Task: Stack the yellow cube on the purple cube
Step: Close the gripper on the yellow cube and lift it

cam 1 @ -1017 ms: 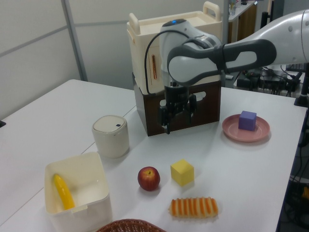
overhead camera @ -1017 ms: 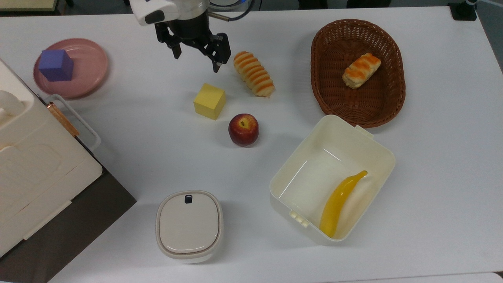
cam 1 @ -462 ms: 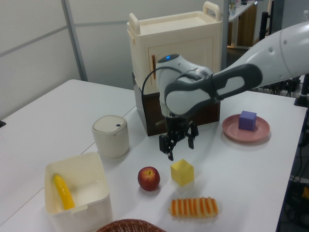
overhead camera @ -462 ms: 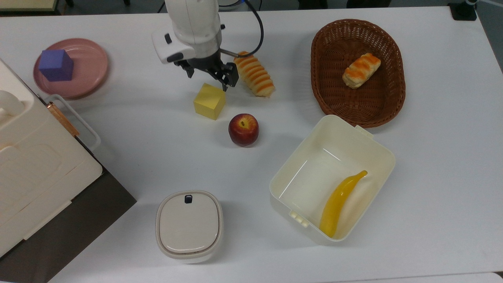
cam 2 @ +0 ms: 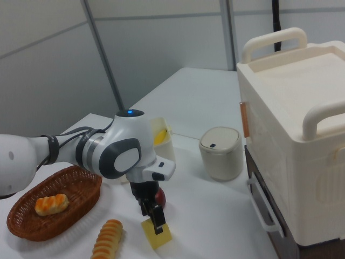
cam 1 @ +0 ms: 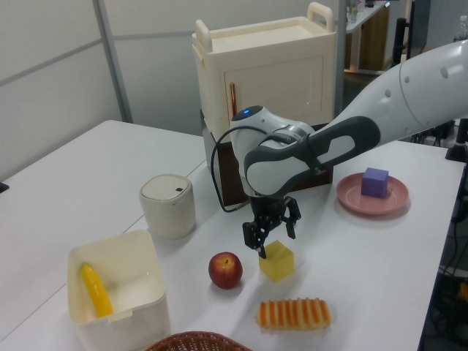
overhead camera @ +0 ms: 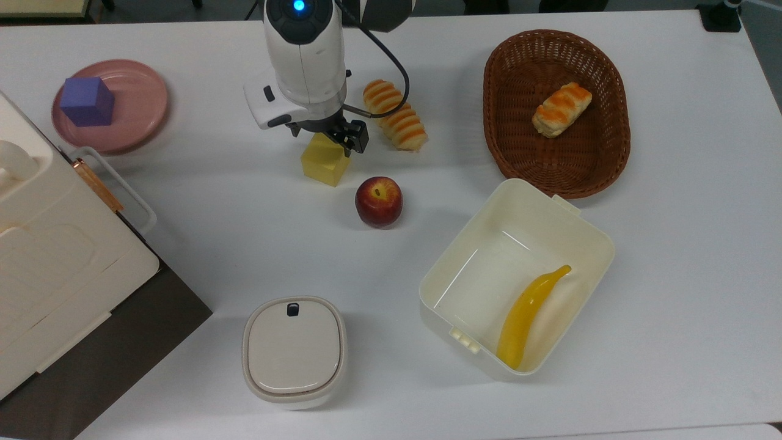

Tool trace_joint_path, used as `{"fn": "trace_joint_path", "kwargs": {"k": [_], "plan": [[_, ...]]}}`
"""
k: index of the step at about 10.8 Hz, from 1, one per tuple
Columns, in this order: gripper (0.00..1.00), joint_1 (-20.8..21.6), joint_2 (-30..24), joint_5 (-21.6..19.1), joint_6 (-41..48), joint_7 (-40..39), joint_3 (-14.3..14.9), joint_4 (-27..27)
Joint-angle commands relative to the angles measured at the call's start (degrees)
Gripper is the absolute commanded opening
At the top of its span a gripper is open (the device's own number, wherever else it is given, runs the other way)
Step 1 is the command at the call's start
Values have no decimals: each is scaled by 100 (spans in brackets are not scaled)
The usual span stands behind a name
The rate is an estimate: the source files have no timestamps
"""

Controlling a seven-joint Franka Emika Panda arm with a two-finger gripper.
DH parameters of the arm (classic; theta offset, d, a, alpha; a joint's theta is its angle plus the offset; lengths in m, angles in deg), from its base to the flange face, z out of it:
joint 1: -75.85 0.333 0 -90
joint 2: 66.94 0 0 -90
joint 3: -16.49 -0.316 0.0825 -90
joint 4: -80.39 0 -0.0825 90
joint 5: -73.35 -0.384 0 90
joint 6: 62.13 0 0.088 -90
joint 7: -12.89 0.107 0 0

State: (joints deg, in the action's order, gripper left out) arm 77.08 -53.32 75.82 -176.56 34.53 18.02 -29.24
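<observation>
Because the top view gives the clearest layout, we read from its lower edge upward: the lidded white pot sits nearest, then the open cream tub with the banana in it, then the apple on the white table. Just above the apple lies the yellow cube, resting on the table, and the gripper now stands over its far edge. Half a second ago the fingers hung short of the cube and a second ago well above and beyond it; we log a steady descent onto the block. In the left view the gripper has its jaws spread, both fingers still above the yellow cube, nothing clamped yet. The right view agrees: the gripper reaches the top edge of the yellow cube. We judge the approach nearly finished and the grasp still to come; the fingers look to need a little more drop before closing. The striped bread roll lies just beside the arm. Further off, the purple cube waits on the pink plate, well apart from the yellow one, and the wicker basket holds a pastry.
</observation>
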Motion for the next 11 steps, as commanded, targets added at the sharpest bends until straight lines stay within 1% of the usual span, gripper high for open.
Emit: {"fn": "trace_joint_path", "kwargs": {"k": [1,4,5,6,7,8,9,11], "plan": [[100,114,141,130,-238,147,40,-67],[100,131,282,165,-247,147,40,-67],[100,157,352,235,-247,147,40,-67],[73,166,388,358,-256,147,31,-67],[47,158,388,376,-265,104,31,-58],[26,149,379,377,-273,86,31,-49],[22,149,379,377,-265,16,40,-41],[22,88,257,385,-177,-334,40,-41]]}}
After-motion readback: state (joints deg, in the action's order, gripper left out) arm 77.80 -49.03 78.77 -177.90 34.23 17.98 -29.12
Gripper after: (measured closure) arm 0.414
